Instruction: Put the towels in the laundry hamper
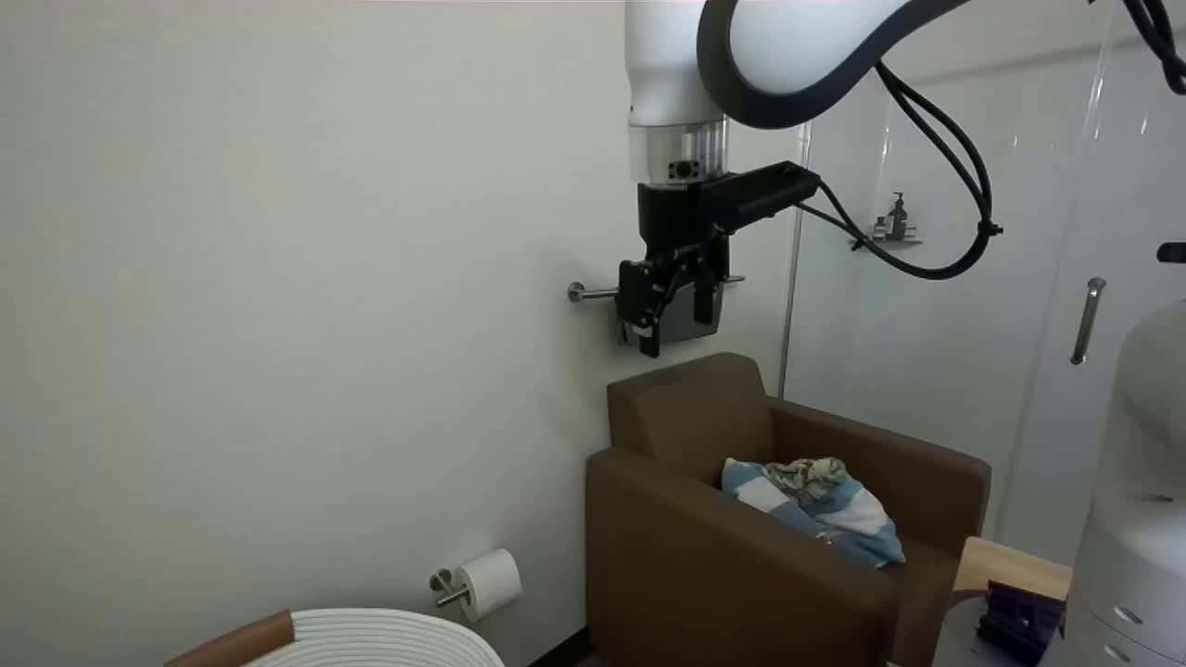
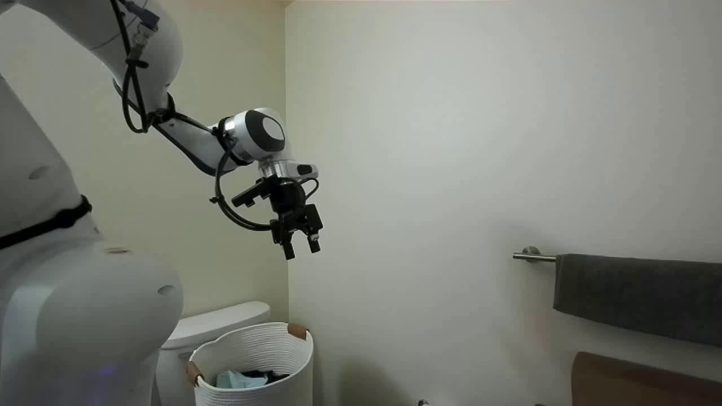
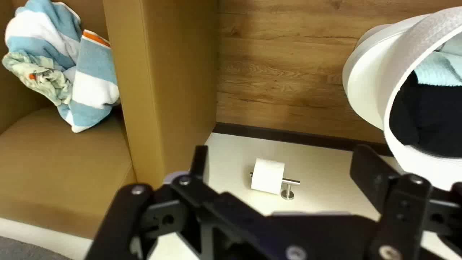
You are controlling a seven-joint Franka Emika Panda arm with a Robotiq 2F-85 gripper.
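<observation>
1. Gripper (image 3: 280, 160) closest of all, filling the lower part of the wrist view. Fingers (image 3: 370, 173) spread wide, grip released; paper roll (image 3: 267, 176) and wall (image 3: 317, 162) show through the gap.
2. Arm (image 2: 192, 141) enters high from the left in an exterior view, bends, then slants down to the wrist (image 2: 265, 131). Below that the gripper hangs tips-down, with a slight cant.
3. Seen in an exterior view with the armchair (image 1: 723, 556), the last section runs nearly vertical, fingers pointing down, well above the seat (image 1: 929, 560). Black cables (image 1: 985, 195) loop out beside it.
4. Dark grey towel (image 2: 637, 296) drapes over a wall bar (image 2: 541, 258), well apart from the gripper.
5. Striped towel (image 3: 95, 86), blue and white with an orange edge, lies heaped on the armchair seat. Patterned towel (image 3: 43, 81), small and pale greenish, bunched partly over it.
6. Hamper (image 2: 299, 389), white with brown handles (image 2: 297, 331), stands lower than the gripper, near the toilet (image 2: 225, 318); whether they touch, cannot tell. Inside: pale blue cloth (image 2: 240, 379) and black cloth (image 3: 440, 119), partly hidden.
7. From the wrist: chair and its towels upper left, hamper cut off by the right edge, fingers reaching up from below on either side of the paper roll.
</observation>
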